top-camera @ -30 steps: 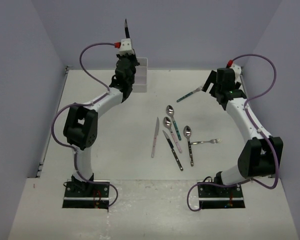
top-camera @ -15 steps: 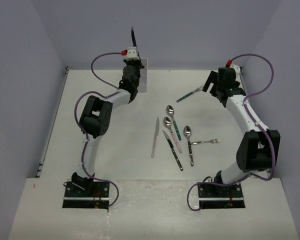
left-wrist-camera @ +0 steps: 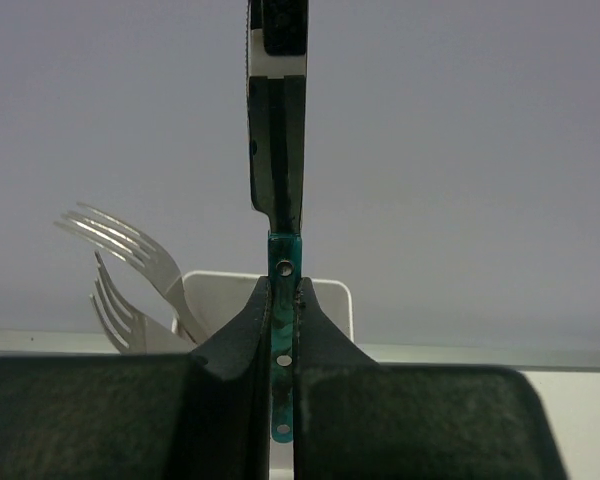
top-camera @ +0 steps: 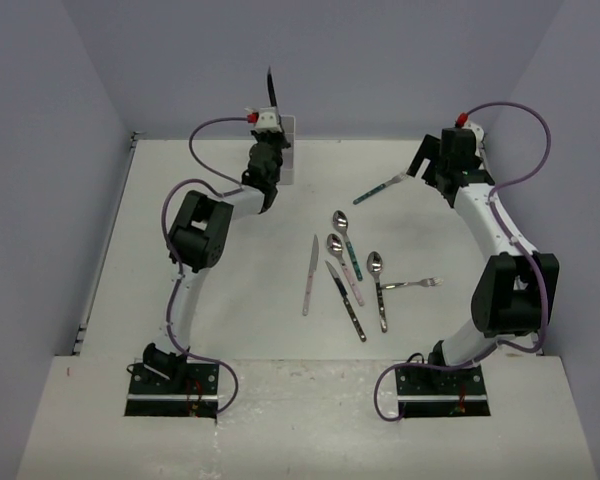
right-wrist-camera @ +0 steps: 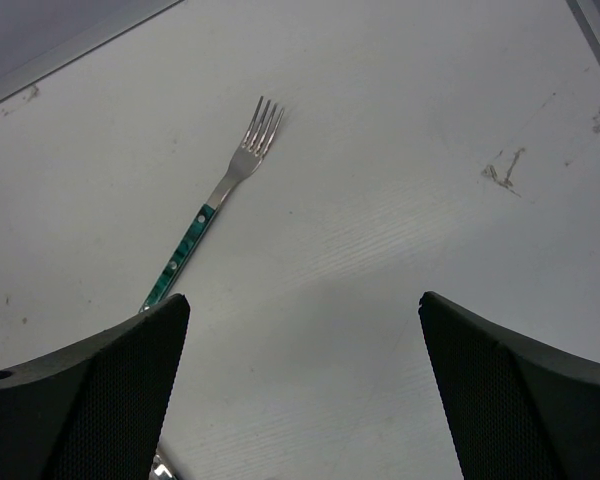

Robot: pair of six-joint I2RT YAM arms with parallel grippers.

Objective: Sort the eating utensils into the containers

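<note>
My left gripper (left-wrist-camera: pixel 283 300) is shut on the teal handle of a knife (left-wrist-camera: pixel 278 180) and holds it upright, blade up, right at the white container (left-wrist-camera: pixel 325 300). Two forks (left-wrist-camera: pixel 130 245) stand in the container's left compartment. From above, the left gripper (top-camera: pixel 268 135) is at the container (top-camera: pixel 288 165) at the table's back. My right gripper (right-wrist-camera: pixel 302 298) stands open above bare table, with a teal-handled fork (right-wrist-camera: pixel 215 205) lying ahead of it to the left. In the top view that fork (top-camera: pixel 380 187) lies just left of the right gripper (top-camera: pixel 422 163).
Several utensils lie mid-table: a pink-handled knife (top-camera: pixel 310 275), a teal spoon (top-camera: pixel 345 240), a pink spoon (top-camera: pixel 342 265), a black-handled knife (top-camera: pixel 346 300), a black spoon (top-camera: pixel 378 290) and a silver fork (top-camera: pixel 412 284). Grey walls enclose the table.
My left arm has shifted slightly right and come down, lowering the upright knife at the container. The right arm has drawn slightly back, jaws still open.
</note>
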